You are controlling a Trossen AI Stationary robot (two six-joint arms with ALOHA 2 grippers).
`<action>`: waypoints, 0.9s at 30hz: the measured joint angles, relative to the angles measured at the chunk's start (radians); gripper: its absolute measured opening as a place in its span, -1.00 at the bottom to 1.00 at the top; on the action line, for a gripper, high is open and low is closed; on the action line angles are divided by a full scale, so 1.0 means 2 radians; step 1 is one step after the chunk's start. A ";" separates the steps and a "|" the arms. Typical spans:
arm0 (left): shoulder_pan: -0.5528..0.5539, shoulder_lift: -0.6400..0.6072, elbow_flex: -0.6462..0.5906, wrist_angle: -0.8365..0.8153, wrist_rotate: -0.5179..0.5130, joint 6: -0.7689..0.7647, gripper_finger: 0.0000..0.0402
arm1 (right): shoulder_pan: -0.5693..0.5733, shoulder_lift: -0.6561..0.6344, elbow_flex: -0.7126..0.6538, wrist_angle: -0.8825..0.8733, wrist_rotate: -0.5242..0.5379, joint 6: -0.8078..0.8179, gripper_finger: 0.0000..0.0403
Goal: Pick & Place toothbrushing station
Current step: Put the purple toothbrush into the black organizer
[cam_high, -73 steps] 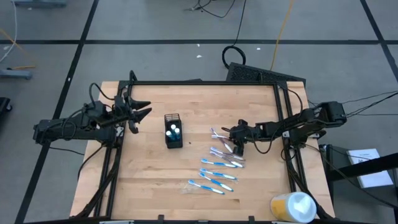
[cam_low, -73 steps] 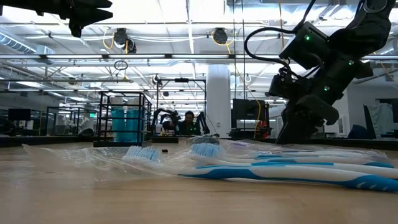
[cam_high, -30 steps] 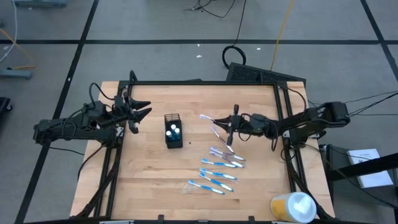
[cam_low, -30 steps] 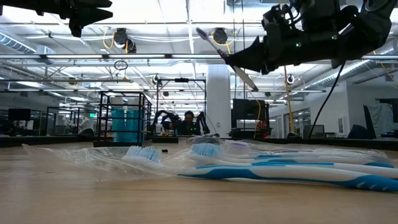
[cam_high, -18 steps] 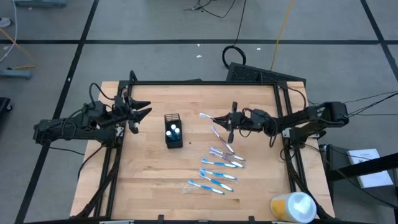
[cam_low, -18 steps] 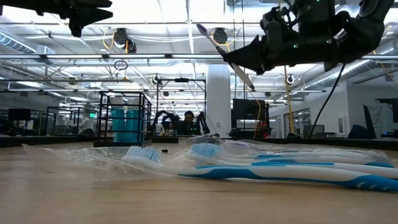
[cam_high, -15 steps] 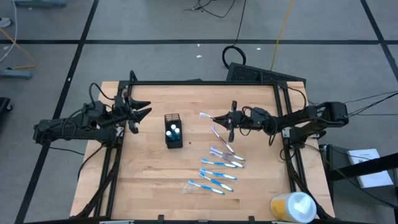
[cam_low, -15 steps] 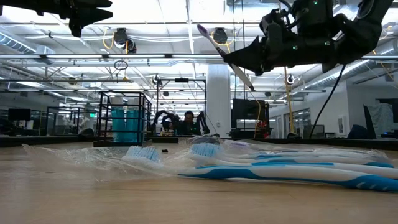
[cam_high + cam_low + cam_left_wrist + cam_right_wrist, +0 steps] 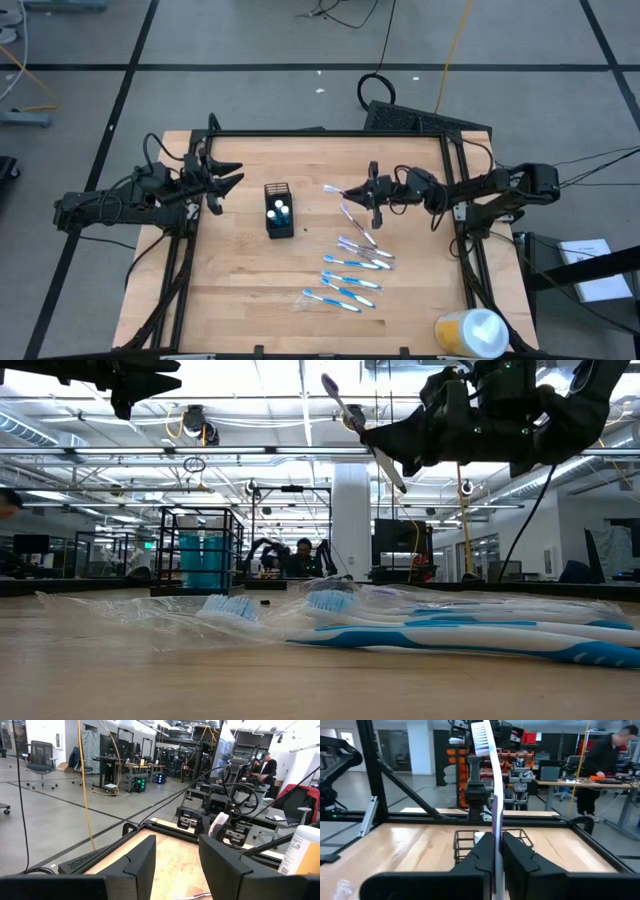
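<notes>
The black mesh holder stands on the table's middle left with small blue-and-white tubes inside; it also shows past my right fingers as the holder. Several blue-and-white toothbrushes lie flat on the wood to its right, and show again as the toothbrushes. My right gripper hovers above the table right of the holder, shut on a white-and-purple toothbrush. My left gripper waits open, high at the table's left. My right gripper pinches the toothbrush's shaft between its two fingers, about midway along it. The fingers come nearly level from the table's right and lie across the brush. The brush is lifted clear and tilted, bristle head up and lower end below the fingers.
A yellow-and-white round container stands at the near right corner. Clear plastic wrap lies around the loose toothbrushes. A black frame runs along the table's far edge. Bare wood lies in front of the holder.
My right gripper has swung a little toward the table's far edge and turned, staying shut. The toothbrush in it has tipped steeper, with its head higher than before.
</notes>
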 joint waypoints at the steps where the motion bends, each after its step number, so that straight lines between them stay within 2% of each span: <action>1: 0.000 0.000 0.000 0.000 0.000 0.000 -0.23 | 0.003 0.000 0.000 0.002 0.000 0.000 -0.94; 5: 0.000 0.006 -0.001 0.049 -0.010 0.005 -0.23 | 0.012 0.000 0.000 0.020 0.001 0.009 -0.94; 11: 0.000 0.043 0.000 0.122 -0.059 -0.002 -0.23 | 0.012 0.000 0.000 0.039 0.001 0.003 -0.94; 15: 0.001 0.083 0.000 0.152 -0.157 0.055 -0.23 | 0.009 0.000 0.000 0.046 0.002 -0.007 -0.94; 17: 0.001 0.104 0.000 0.163 -0.177 0.084 -0.23 | 0.007 0.000 0.000 0.046 0.002 -0.011 -0.94; 20: 0.001 0.150 0.000 0.186 -0.156 0.064 -0.23 | 0.006 0.000 0.000 0.045 0.002 -0.013 -0.94; 27: 0.000 0.305 0.000 0.353 0.002 0.077 -0.23 | 0.006 0.000 0.000 0.059 0.003 -0.015 -0.94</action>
